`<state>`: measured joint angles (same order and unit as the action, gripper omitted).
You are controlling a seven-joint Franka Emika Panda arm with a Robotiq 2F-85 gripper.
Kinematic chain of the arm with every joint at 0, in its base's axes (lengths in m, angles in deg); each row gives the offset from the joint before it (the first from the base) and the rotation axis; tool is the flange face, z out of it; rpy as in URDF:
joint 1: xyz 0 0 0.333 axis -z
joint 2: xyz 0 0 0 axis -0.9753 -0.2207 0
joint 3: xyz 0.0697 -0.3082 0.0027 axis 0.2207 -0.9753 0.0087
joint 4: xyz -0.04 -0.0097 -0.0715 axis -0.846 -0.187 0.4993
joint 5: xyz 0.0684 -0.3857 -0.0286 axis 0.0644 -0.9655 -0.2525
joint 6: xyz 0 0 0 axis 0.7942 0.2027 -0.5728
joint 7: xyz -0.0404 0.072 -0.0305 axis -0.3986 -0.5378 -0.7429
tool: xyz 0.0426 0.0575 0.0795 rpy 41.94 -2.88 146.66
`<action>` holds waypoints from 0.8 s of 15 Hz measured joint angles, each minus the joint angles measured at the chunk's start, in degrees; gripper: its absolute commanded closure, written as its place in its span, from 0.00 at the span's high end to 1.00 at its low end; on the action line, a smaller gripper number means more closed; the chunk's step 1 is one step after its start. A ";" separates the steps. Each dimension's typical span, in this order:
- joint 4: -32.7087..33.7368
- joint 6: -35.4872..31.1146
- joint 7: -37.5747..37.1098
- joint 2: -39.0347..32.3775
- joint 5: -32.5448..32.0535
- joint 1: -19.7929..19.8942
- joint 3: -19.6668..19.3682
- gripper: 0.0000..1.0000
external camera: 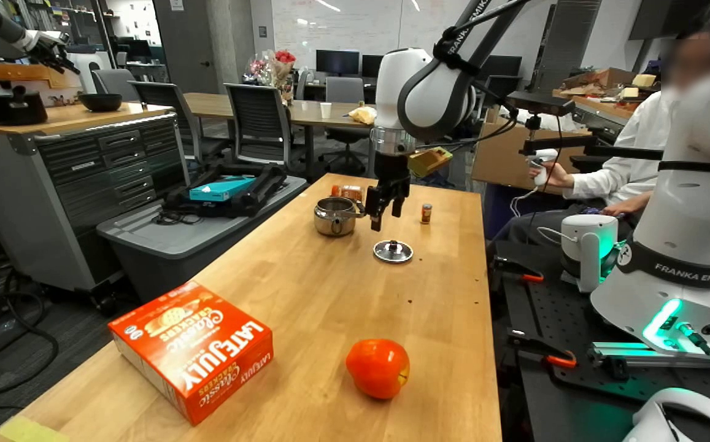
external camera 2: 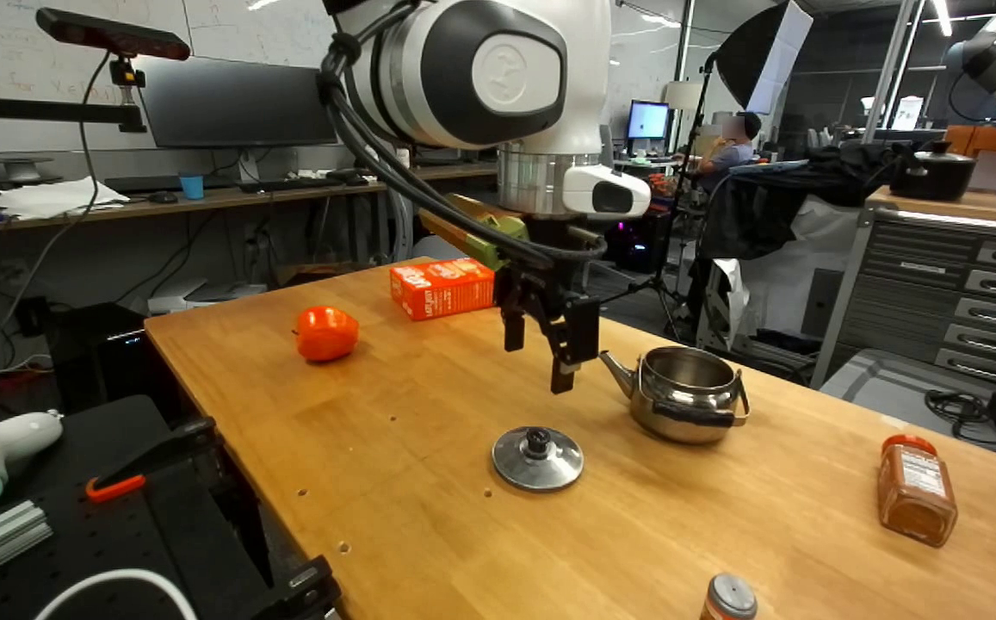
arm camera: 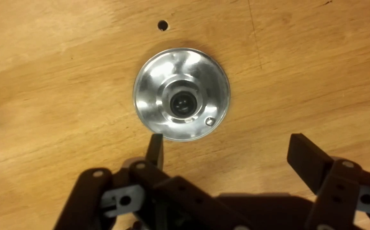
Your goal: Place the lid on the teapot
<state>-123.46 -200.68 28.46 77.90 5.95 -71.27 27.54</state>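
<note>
The lid (external camera: 393, 252), a round silver disc with a black knob, lies flat on the table, knob up; it also shows in an exterior view (external camera 2: 537, 461) and in the wrist view (arm camera: 184, 102). The teapot (external camera: 334, 222) stands upright beside it with its top open, and shows in an exterior view (external camera 2: 687, 405) with its handle folded down. My gripper (external camera: 386, 219) is open and empty above the table; it also shows in an exterior view (external camera 2: 538, 363). In the wrist view the jaws (arm camera: 226, 137) are wide apart, the left fingertip overlapping the lid's lower edge in the picture.
An orange-red cracker box (external camera: 195, 344) and a red-orange round fruit (external camera: 379, 368) sit on the table. An orange-capped spice jar (external camera 2: 917, 489) lies near the teapot, and a small bottle (external camera: 426, 213) stands near the table's edge. Both also show in both exterior views.
</note>
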 measured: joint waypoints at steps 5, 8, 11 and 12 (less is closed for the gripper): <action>0.89 -0.05 -2.46 -2.31 -0.83 -0.63 -1.79 1.00; 1.13 -0.08 -3.58 -3.33 -1.97 -0.91 -2.86 1.00; 1.16 -0.15 -4.31 -4.56 -3.44 -1.25 -3.81 1.00; 1.16 -0.33 -4.58 -5.04 -4.12 -1.39 -4.11 1.00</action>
<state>-122.30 -201.00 23.88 72.85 1.84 -72.65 23.43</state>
